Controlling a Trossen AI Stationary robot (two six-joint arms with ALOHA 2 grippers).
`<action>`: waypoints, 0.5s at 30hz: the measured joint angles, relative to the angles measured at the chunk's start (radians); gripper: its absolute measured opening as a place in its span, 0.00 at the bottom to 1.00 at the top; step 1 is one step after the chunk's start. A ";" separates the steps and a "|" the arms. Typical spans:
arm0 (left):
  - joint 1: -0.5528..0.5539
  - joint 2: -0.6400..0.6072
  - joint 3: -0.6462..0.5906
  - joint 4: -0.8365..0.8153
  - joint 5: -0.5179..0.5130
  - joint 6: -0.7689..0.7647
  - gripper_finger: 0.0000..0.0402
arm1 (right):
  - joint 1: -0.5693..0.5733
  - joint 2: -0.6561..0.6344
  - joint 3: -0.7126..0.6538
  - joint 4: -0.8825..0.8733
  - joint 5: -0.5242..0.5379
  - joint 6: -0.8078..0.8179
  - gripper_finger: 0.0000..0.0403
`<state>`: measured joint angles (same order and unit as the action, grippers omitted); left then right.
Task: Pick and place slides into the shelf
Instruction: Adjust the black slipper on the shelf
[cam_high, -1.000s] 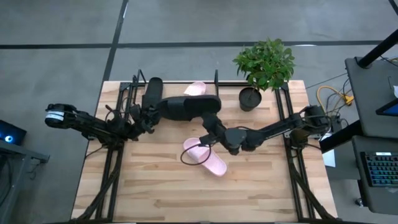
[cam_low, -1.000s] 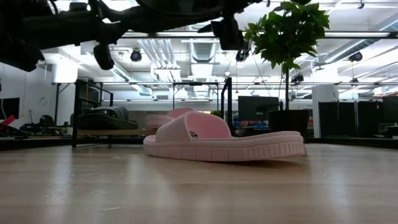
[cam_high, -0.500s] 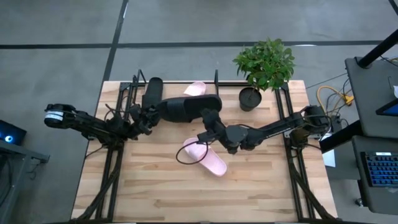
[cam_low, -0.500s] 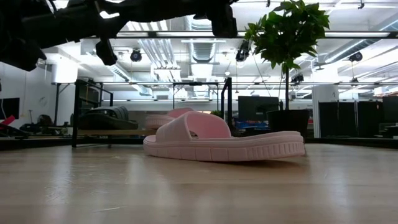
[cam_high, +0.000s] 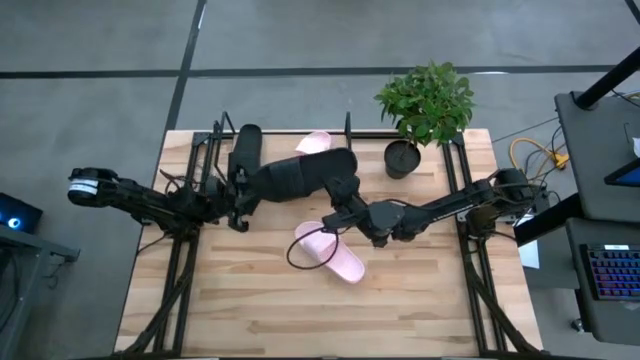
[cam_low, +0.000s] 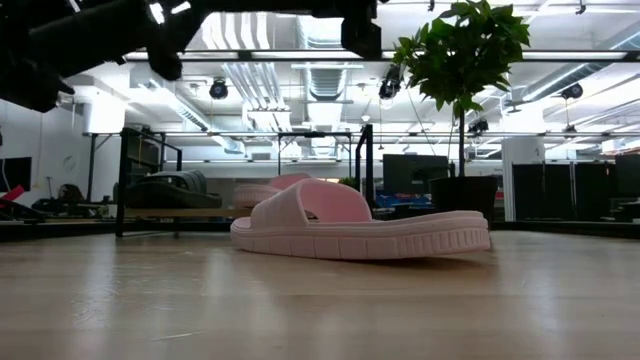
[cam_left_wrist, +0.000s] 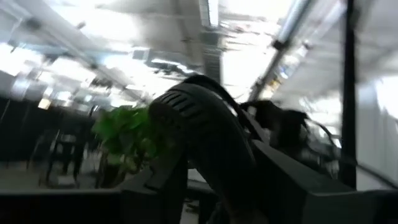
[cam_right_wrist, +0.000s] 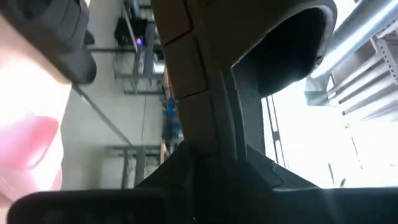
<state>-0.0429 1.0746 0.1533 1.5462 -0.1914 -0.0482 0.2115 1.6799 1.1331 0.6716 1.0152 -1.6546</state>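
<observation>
Where the right gripper (cam_high: 343, 197) meets the near end of the airborne black slide (cam_high: 300, 175), its fingers appear pinched on that end, the slide filling the right wrist view (cam_right_wrist: 249, 81) with one dark fingertip (cam_right_wrist: 62, 37) beside it; left gripper (cam_high: 237, 205) at the opposite end of the same slide, just beside it, whether spread or pressed together cannot be told, its wrist view showing the ribbed black sole close up (cam_left_wrist: 205, 137); this slide hangs clear of the tabletop, lying crosswise in front of the shelf (cam_high: 348, 128); second black slide (cam_high: 245, 150) resting on the shelf at its left end, seen in the low view as a dark shape on the board (cam_low: 180, 185); one pink slide on the shelf (cam_high: 315, 143), partly hidden behind the airborne one; other pink slide on the table (cam_high: 330, 250), flat on its sole, below the right gripper and apart from it, strap upward in the low view (cam_low: 360, 225); potted plant (cam_high: 425, 100) in a black pot (cam_high: 400, 158) at the shelf's right end; left arm reaching in from the table's left edge, right arm from its right edge; light wooden table (cam_high: 250, 310) under all.
</observation>
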 joint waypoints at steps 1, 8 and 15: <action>0.000 -0.009 -0.002 -0.005 0.027 0.045 0.39 | 0.000 -0.016 -0.013 -0.007 -0.015 0.021 0.17; 0.000 -0.094 -0.018 0.016 0.104 0.400 0.45 | -0.008 -0.175 -0.087 -0.196 -0.002 0.326 0.17; -0.006 -0.137 0.002 -0.236 0.081 0.879 0.46 | -0.040 -0.291 -0.089 -0.588 -0.364 0.781 0.17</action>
<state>-0.0494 0.9372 0.1554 1.3106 -0.1104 0.8310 0.1718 1.3885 1.0440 0.0838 0.6509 -0.8738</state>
